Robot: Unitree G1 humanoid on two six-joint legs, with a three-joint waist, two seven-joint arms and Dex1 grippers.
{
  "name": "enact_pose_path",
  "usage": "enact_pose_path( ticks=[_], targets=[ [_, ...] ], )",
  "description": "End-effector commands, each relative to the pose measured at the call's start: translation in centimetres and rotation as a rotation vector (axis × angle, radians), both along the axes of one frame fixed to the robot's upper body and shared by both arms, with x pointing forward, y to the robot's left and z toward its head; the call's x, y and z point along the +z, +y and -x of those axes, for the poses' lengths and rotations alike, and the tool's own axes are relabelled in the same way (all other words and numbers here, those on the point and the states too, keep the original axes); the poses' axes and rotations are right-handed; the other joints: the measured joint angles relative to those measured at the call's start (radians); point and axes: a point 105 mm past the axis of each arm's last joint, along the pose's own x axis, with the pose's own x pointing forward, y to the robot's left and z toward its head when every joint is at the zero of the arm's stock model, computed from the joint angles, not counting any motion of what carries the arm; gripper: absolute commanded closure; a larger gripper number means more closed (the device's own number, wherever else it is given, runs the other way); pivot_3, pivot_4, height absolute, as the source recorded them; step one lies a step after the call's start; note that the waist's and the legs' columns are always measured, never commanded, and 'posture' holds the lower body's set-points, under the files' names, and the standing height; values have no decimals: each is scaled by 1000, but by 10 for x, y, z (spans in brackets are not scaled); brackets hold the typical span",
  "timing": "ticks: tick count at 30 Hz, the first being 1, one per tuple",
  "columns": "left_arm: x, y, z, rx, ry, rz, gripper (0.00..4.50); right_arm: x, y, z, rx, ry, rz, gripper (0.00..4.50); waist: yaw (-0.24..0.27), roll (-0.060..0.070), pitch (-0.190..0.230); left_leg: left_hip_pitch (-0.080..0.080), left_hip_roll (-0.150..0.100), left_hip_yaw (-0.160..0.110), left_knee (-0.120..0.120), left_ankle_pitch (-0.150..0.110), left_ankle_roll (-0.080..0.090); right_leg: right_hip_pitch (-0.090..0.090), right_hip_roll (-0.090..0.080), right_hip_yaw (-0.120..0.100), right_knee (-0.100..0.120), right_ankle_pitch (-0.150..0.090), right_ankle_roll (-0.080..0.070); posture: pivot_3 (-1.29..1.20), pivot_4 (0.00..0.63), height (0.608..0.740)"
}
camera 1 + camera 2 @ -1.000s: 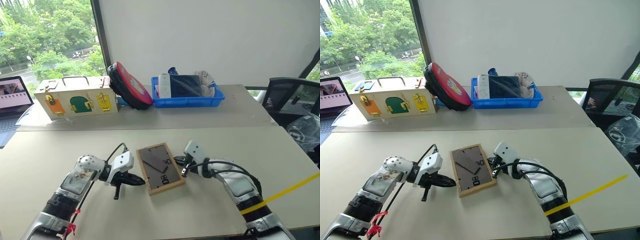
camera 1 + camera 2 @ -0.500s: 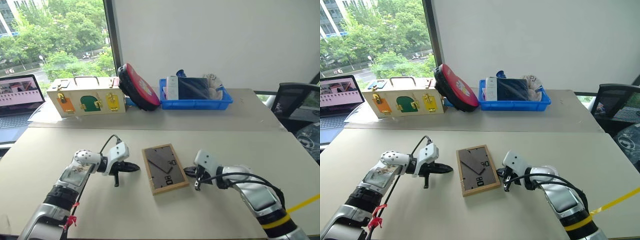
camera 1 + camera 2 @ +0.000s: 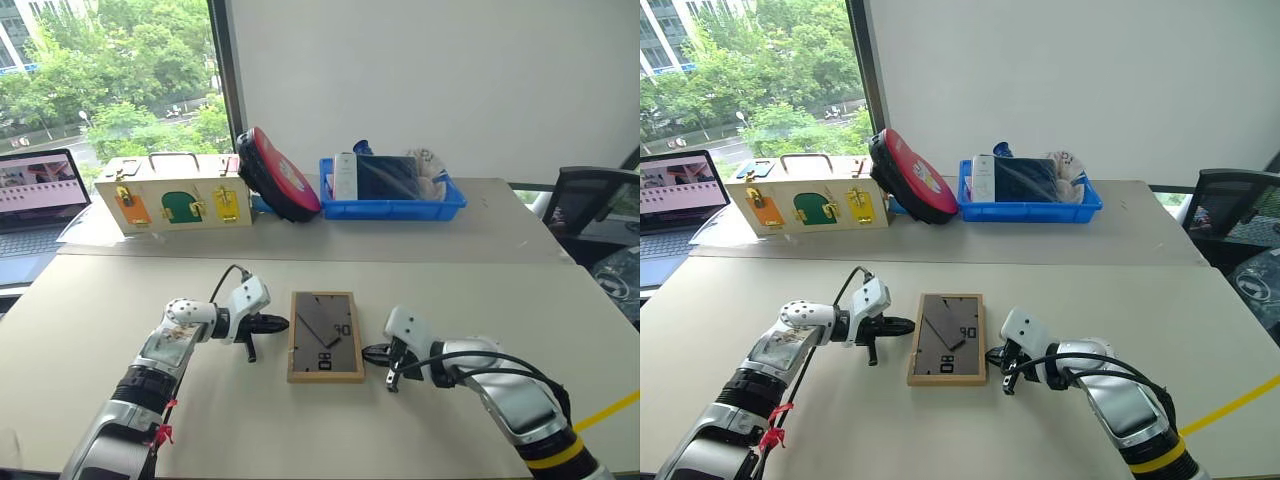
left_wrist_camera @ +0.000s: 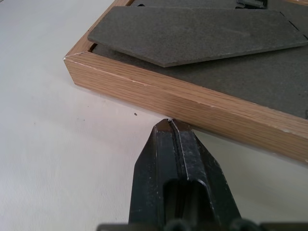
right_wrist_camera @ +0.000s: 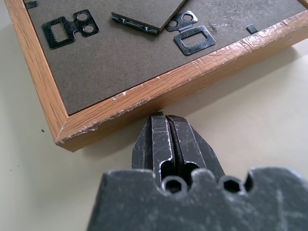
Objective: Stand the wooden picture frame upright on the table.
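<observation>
Squared up now from its earlier slant, the wooden picture frame (image 3: 326,336) lies back-up on the worktop (image 3: 450,290) between both end effectors, the left end effector (image 3: 280,323) and right end effector (image 3: 372,352) each pinched closed, empty, tips at opposite frame edges.

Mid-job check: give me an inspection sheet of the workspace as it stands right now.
Surface: beige table, bare around the work.
Job's things: wooden picture frame lying flat, dark back up.
Clutter: cream latch box, red round case, blue bin at the far side.
Grippers: left gripper and right gripper both shut, tips at opposite long edges of the frame.
Cables: black cable looping over left wrist.
Surroundings: laptop, window, office chair.
</observation>
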Motion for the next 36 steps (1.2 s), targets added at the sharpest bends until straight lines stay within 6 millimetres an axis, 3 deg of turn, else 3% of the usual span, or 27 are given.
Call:
enact_pose_path(
  ticks=[1, 6, 10, 16, 21, 27, 30, 36],
  targets=[
    [-8, -2, 0, -18, 16, -39, 4500, -15, 7, 15, 40, 89, 5, 4443, 3, 0, 0, 0, 0, 0, 0, 0, 0, 0, 0, 0, 0, 0, 0, 0, 150, 710],
    [-5, 6, -3, -4, 8, -44, 4500, -18, -4, 10, -5, 81, 34, 4443, 5, 0, 0, 0, 0, 0, 0, 0, 0, 0, 0, 0, 0, 0, 0, 0, 150, 710],
    [2, 28, -8, 81, 10, -18, 4500, -13, -27, 7, -66, 66, 48, 4443, 8, 0, 0, 0, 0, 0, 0, 0, 0, -1, 0, 0, 0, 0, 0, 0, 150, 710],
    [24, 52, 21, 125, 198, 156, 4500, 25, -69, -2, -213, 27, -72, 4443, 9, 0, 1, -3, 0, 0, -3, 0, 0, -3, -1, 0, -2, 0, 0, 0, 150, 710],
    [33, 52, 24, 185, 181, 186, 4500, 49, -67, 7, -138, 50, -115, 4443, 19, 1, 5, -4, 0, 0, -2, 0, 0, -3, -1, -1, -2, 0, -1, 0, 150, 710],
    [48, 37, 32, 193, 214, 289, 4500, 82, -39, 6, -36, 51, -229, 4443, 10, 0, 6, -5, 0, 0, -3, 0, 0, -4, -1, -1, -2, 0, -2, 0, 150, 710],
    [51, 30, 43, 180, 298, 329, 3815, 89, -28, 7, 8, 61, -241, 4500, 10, -1, 7, -5, 0, -1, -4, 0, 0, -4, -1, -1, -2, 0, -4, 0, 150, 710],
    [44, 24, 54, 216, 383, 329, 1583, 78, -31, 9, 12, 110, -210, 4500, 13, -1, 8, -6, 0, -1, -4, 0, 0, -5, -1, -2, -3, 1, -6, 0, 150, 710]
  ],
)
